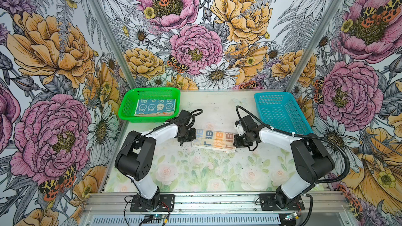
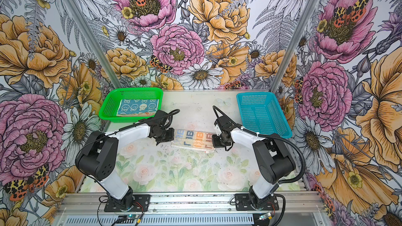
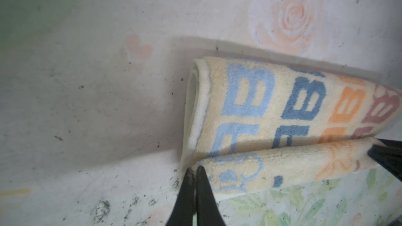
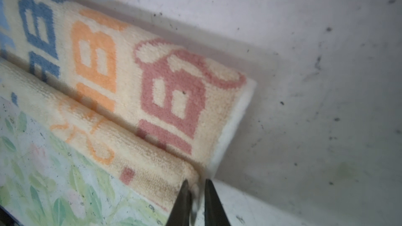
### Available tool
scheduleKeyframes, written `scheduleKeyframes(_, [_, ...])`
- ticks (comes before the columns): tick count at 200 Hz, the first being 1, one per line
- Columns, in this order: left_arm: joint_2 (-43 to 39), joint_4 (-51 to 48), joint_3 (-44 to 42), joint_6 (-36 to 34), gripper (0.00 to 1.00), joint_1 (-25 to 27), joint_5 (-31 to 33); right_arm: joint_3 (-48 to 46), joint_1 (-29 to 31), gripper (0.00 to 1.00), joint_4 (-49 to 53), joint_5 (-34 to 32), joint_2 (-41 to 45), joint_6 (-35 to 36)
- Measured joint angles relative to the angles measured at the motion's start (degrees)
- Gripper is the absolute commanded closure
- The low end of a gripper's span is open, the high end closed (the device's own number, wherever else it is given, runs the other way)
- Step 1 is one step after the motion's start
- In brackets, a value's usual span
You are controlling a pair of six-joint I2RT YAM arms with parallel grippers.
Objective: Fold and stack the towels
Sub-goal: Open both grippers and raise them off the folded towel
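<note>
The striped towel (image 1: 214, 141) (image 2: 193, 141) with "RABBIT" lettering lies folded in a long narrow band in the middle of the table. My left gripper (image 1: 189, 141) (image 2: 167, 139) is at its left end. In the left wrist view the gripper (image 3: 195, 169) has its jaws almost together on the corner of the towel (image 3: 272, 116). My right gripper (image 1: 237, 141) (image 2: 216, 141) is at the towel's right end. In the right wrist view a bit of the towel (image 4: 152, 88) sits between that gripper's (image 4: 196, 182) narrowly parted jaws. The teal-blue bunny towel (image 1: 155, 106) (image 2: 138, 107) lies folded over an orange towel edge (image 1: 168, 113).
The green basket (image 1: 150, 91) (image 2: 132, 90) holding those two towels stands at the back left. A blue basket (image 1: 272, 94) (image 2: 254, 94) stands at the back right with nothing in it. Flowered walls close in three sides.
</note>
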State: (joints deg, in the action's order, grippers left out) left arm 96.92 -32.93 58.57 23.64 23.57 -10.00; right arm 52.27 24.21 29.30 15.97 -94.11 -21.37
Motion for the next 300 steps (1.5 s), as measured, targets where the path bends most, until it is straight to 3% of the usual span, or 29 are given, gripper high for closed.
scheduleKeyframes(8, [-0.09, -0.04, 0.02, 0.46, 0.75, 0.00, 0.07, 0.00, 0.00, 0.67, 0.22, -0.22, 0.09, 0.11])
scheduleKeyframes(15, [-0.31, -0.04, 0.04, 0.44, 0.67, 0.00, 0.07, 0.00, 0.02, 0.61, 0.42, -0.37, 0.28, -0.07])
scheduleKeyframes(42, [-2.82, -0.35, 0.68, 1.11, 0.21, 0.00, -0.20, 0.00, 0.26, 0.35, 1.25, -0.55, 3.63, -0.98])
scheduleKeyframes(54, [-4.96, -0.46, 1.40, 1.90, 0.02, 0.13, -0.81, 0.02, 0.55, 0.28, 1.40, -0.55, 5.99, -1.95])
scheduleKeyframes(88, [-9.92, 1.07, 4.17, 5.95, 0.01, 1.57, -3.58, 0.50, 2.27, 0.15, 0.52, 0.90, 11.06, -5.55])
scheduleKeyframes(161, [-8.02, 10.69, -5.22, 14.69, 0.01, 4.44, -10.62, -2.36, 8.31, 0.08, -8.90, 7.72, 6.12, -13.40])
scheduleKeyframes(216, [-4.87, 13.49, -9.62, 15.41, 0.01, 4.42, -11.10, -4.50, 6.60, 0.06, -10.80, 9.03, 2.19, -13.51])
scheduleKeyframes(300, [-5.42, 13.40, -5.60, 14.99, 0.01, 4.31, -11.72, -3.58, 2.01, 0.01, -10.29, 9.42, 4.22, -12.02])
